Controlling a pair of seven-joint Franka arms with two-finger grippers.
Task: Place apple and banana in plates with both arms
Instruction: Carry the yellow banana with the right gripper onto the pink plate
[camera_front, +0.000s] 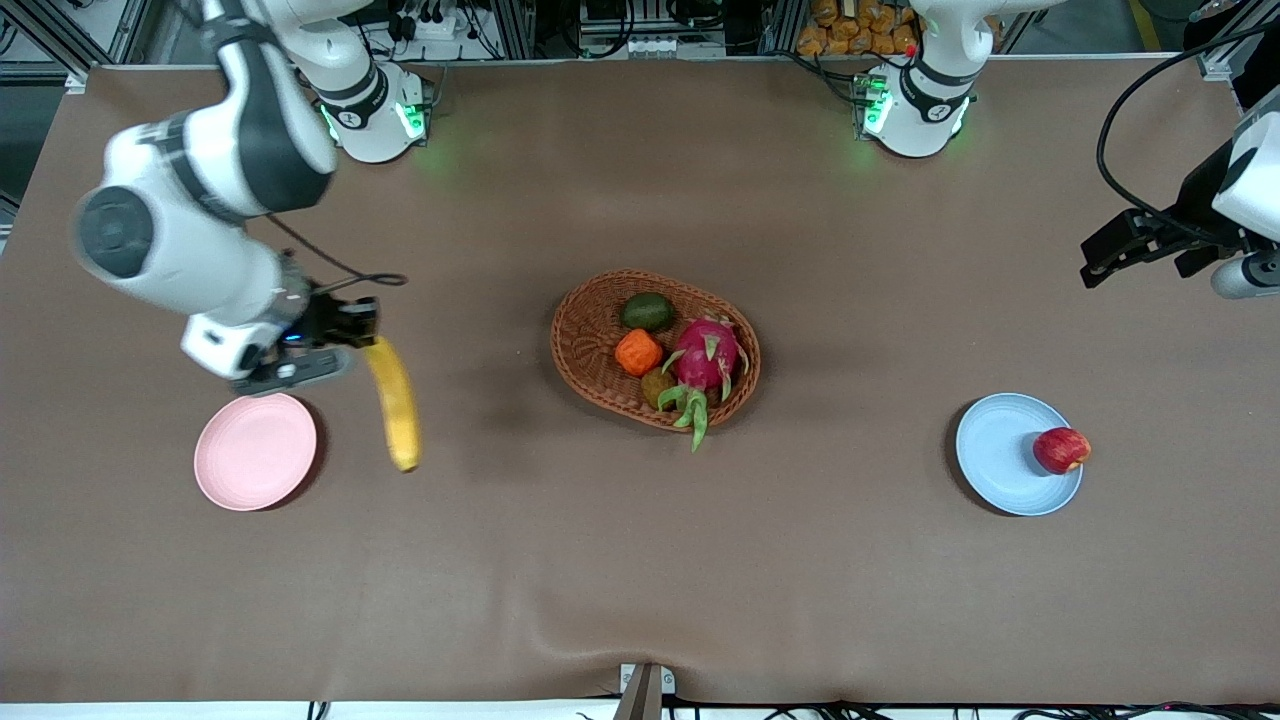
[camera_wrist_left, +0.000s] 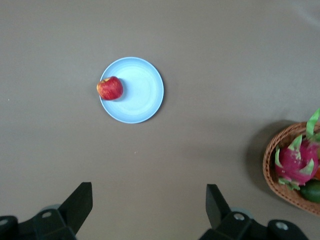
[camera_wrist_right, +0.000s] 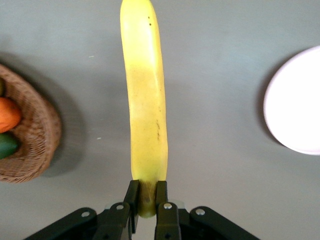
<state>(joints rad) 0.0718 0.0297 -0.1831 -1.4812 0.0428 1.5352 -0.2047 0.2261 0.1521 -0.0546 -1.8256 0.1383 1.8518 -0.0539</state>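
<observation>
a: status, right gripper (camera_front: 352, 322)?

b: my fingers (camera_wrist_right: 131, 200) are pinched on one end of the banana (camera_front: 394, 403). i hold it in the air, and its free end points away from me. it hangs over bare table (camera_front: 640, 580), just beside the pink plate (camera_front: 255, 451), toward the wicker basket (camera_front: 600, 370). the plate sits under and beside me; nothing lies on it.

a: basket contents?

b: a dragon fruit (camera_front: 706, 357), an orange fruit, a green fruit and a brown kiwi.

a: status, left gripper (camera_wrist_left: 147, 205)?

b: my fingers are spread wide and hold nothing. i wait high over the left arm's end of the table. the blue plate (camera_front: 1005, 455) lies below me. the apple (camera_front: 1061, 449) rests on its rim, on the side away from the basket.
</observation>
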